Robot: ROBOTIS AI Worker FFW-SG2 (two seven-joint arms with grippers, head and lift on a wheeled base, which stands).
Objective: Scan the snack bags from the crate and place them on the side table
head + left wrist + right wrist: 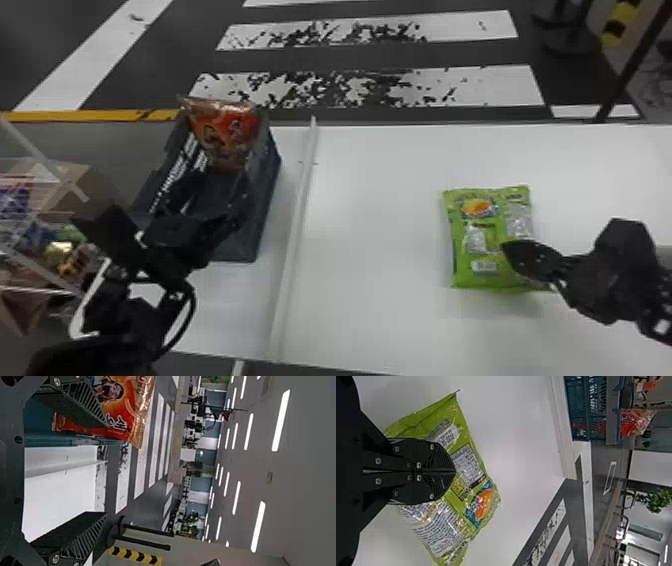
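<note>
Well, left jaws (217, 200) gape empty; right jaws (506, 245), closed empty, overlap the green bag (462, 277) (white-labelled).

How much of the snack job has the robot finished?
The green snack bag is out of the crate, lying flat on the white table; whether it was scanned, I can't tell. Nothing seems to be held: the left gripper is open near the crate, and the right gripper is shut over the green bag. The red snack bag in the crate is left to do.
</note>
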